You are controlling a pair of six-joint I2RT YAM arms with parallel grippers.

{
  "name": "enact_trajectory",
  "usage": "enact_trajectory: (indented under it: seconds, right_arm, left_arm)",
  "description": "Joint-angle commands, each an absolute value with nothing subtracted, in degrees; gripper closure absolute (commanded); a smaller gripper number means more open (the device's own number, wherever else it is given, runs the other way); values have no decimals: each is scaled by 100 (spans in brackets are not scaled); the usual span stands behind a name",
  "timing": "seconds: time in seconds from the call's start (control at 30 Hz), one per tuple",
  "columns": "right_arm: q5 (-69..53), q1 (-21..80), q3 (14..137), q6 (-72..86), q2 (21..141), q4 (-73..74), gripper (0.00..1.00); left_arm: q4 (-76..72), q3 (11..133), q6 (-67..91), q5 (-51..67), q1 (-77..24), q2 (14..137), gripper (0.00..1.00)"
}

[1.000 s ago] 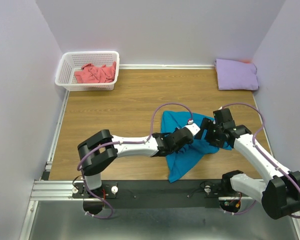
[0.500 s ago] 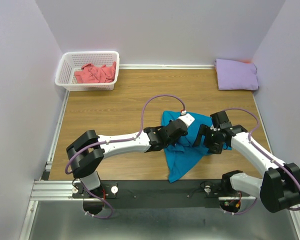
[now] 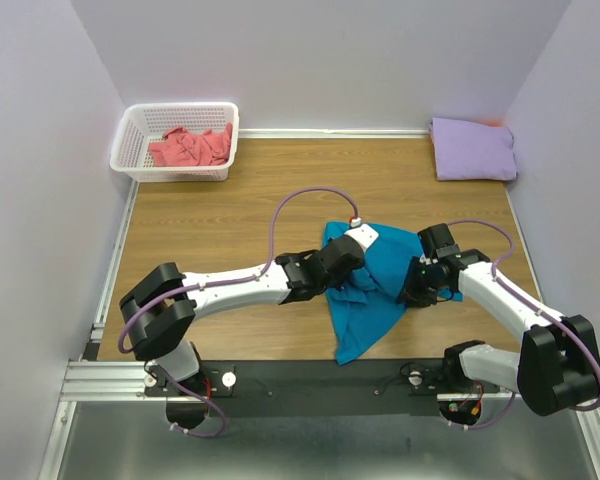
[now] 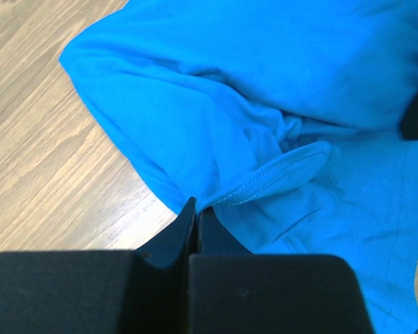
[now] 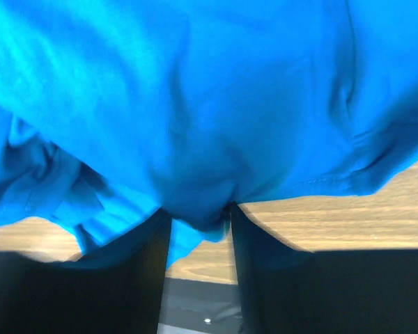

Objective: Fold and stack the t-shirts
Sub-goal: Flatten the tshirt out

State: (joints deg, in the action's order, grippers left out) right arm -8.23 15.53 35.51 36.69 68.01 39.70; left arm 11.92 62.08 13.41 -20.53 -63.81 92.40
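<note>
Pinching teal t-shirt with both grippers, shirt rumpled on the worktop just 5 o'clock of centre.
Left gripper at the shirt's 9 o'clock side, fingers pressed together on a stitched hem. Right gripper at its 3 o'clock side, gap narrow, a bunch of teal cloth filling it. Lavender t-shirt folded in the 1 o'clock corner. Coral-pink t-shirt crumpled in the white basket at 11 o'clock.
</note>
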Motion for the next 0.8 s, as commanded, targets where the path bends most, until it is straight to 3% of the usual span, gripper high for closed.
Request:
enact_trajectory:
  seconds: [0.0,0.03,0.13,0.37,0.53,0.7,0.77]
  right_arm:
    - [-729,1521,3550,3727,6847,3955,72]
    - [-729,1529,3594,3718,6838,3972,87]
    - [-546,1521,4068,3622,6829,4173,99]
    - [395,1503,6396,2902,7829,4728,99]
    - [527,1406,8057,2611,9103,4729,99]
    - [352,1318,10587,2478,10879,4439,99]
    - [221,1318,11551,2461,11615,4212,85]
  left_arm:
    - [1081,6047,1476,-1934,-6302,8922,100]
    - [1090,6003,1503,-1916,-6276,8904,100]
    - [1230,5942,1678,-1916,-6170,8737,100]
    - [1397,5520,1872,-1706,-5740,8166,100]
    - [1415,5125,1960,-1293,-5169,7603,100]
    - [1169,4878,1995,-581,-4439,7383,100]
    - [1012,4869,1986,-414,-4203,7409,100]
